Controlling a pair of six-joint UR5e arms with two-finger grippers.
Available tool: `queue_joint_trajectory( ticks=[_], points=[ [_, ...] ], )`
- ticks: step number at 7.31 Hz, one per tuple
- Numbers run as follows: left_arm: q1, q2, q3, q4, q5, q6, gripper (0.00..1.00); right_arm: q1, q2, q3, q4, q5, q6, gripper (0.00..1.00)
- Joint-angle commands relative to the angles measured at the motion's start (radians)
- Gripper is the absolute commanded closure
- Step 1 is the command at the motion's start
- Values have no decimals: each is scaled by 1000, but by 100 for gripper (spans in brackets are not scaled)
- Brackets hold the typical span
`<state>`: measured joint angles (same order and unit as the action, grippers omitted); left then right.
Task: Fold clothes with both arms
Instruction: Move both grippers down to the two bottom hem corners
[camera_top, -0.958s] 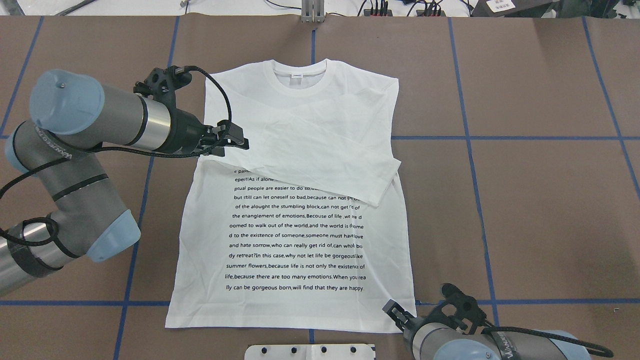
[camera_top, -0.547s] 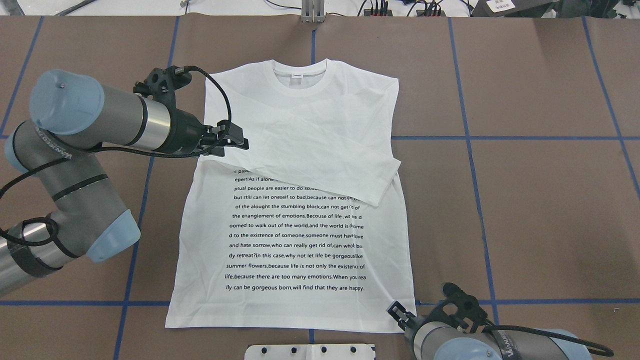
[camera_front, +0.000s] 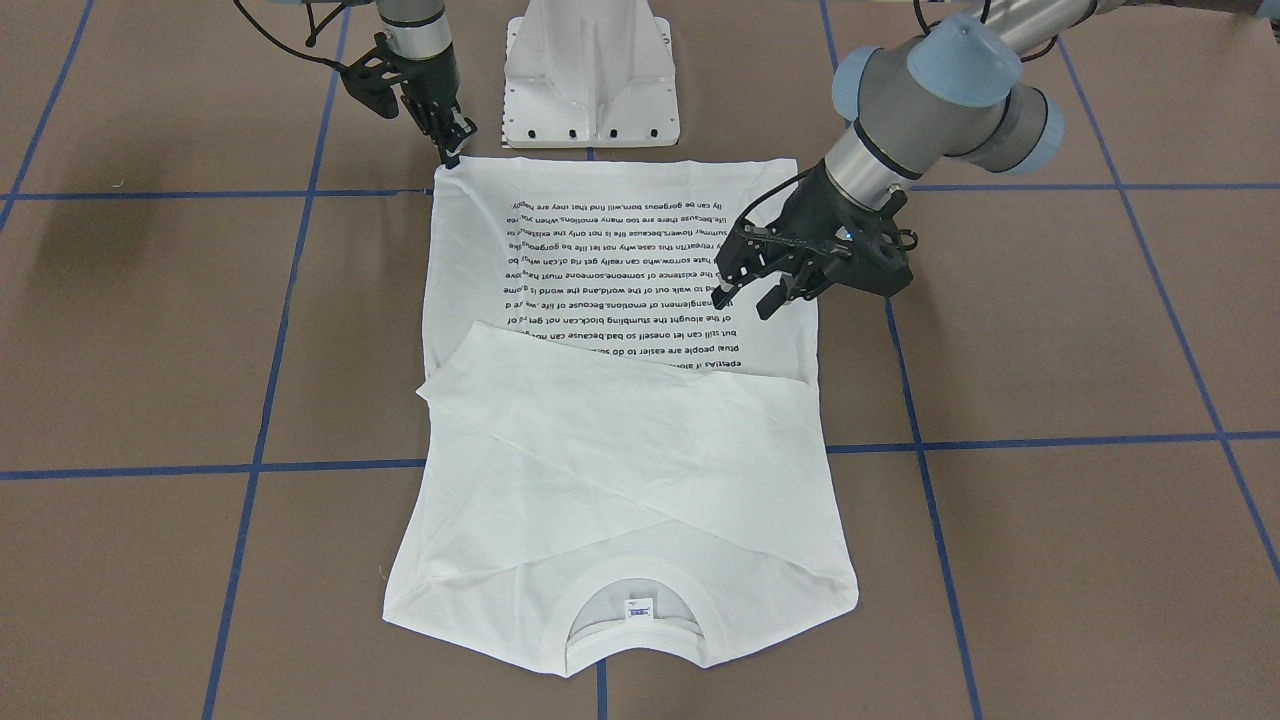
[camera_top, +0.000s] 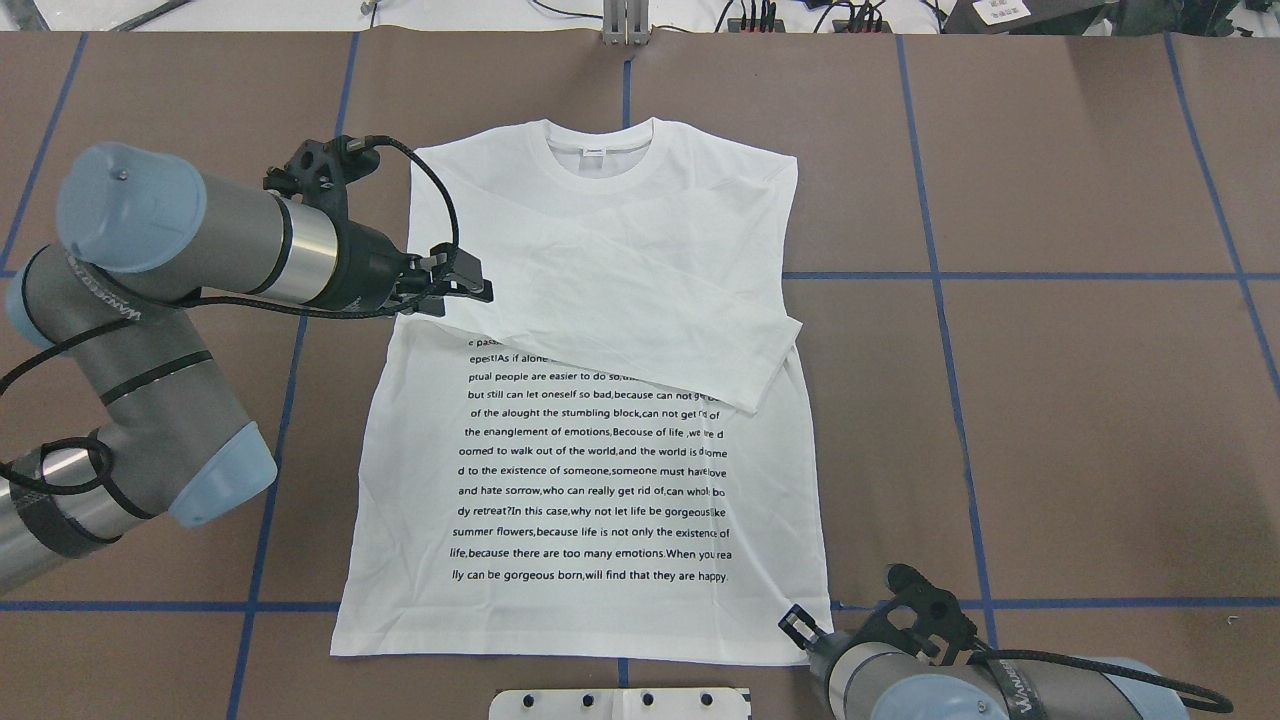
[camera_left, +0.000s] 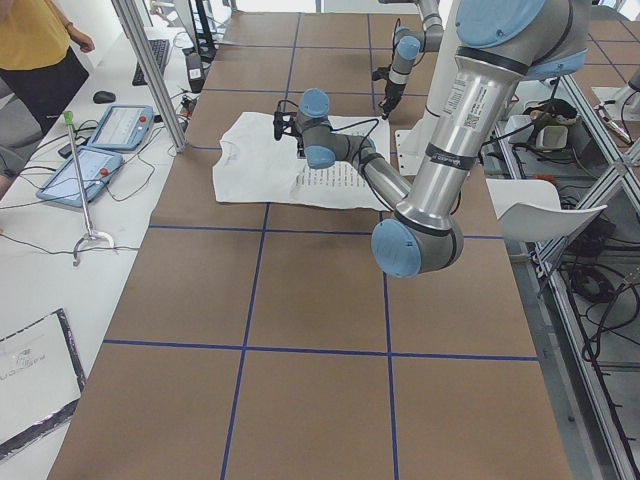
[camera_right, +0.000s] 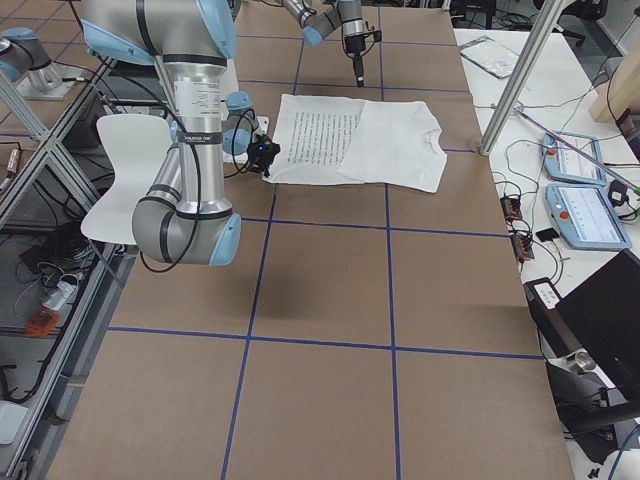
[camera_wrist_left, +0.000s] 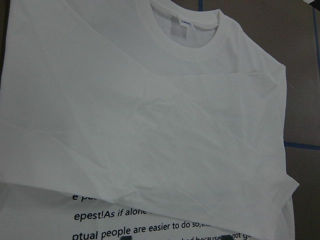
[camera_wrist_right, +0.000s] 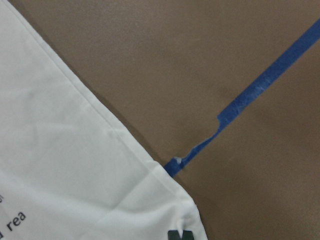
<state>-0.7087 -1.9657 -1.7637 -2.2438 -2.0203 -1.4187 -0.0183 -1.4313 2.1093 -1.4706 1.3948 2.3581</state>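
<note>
Table (camera_top: 1050, 400): brown top w/ blue tape grid (camera_top: 1000, 275); white pedestal base (camera_front: 590, 70) at robot's edge, just beside shirt hem.
T-shirt (camera_top: 600, 470): white long-sleeve, flat mid-table, collar away from robot, hem nearest it; black text block (camera_top: 590, 480) face up; neck label (camera_top: 594, 152) shows inside collar.
Sleeves: both folded in across chest; top sleeve (camera_top: 660, 320) runs diagonally from robot's-left side to its cuff at opposite side edge, covering first text lines.
Left gripper (camera_front: 745, 298): over shirt's side edge on robot's left, nr where top sleeve starts; fingers spread apart, nothing btwn them; contact w/ cloth not clear.
Right gripper (camera_front: 452, 150): tips point down at hem corner (camera_wrist_right: 185, 210) on robot's right, just beside a strip of tape; fingers nearly closed, pinching the corner cloth btwn them.
</note>
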Motion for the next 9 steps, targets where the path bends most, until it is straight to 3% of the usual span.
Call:
queue_joint_trajectory(
  ticks=[1,2,3,4,6,9],
  points=[
    [21,103,-73,3,2,-133,33,1,2,12,-5,1,1,100],
    [81,225,-194,12,21,-159,33,5,0,27,-8,3,0,100],
    [163,342,-298,32,131,-225,33,5,-1,31,-13,1,0,100],
    [290,387,-347,88,238,-329,34,5,-1,31,-13,1,1,100],
    [537,387,-391,321,449,-504,35,5,0,32,-11,1,1,100],
    [581,442,-385,339,454,-545,36,3,5,32,-11,0,1,100]
  ],
)
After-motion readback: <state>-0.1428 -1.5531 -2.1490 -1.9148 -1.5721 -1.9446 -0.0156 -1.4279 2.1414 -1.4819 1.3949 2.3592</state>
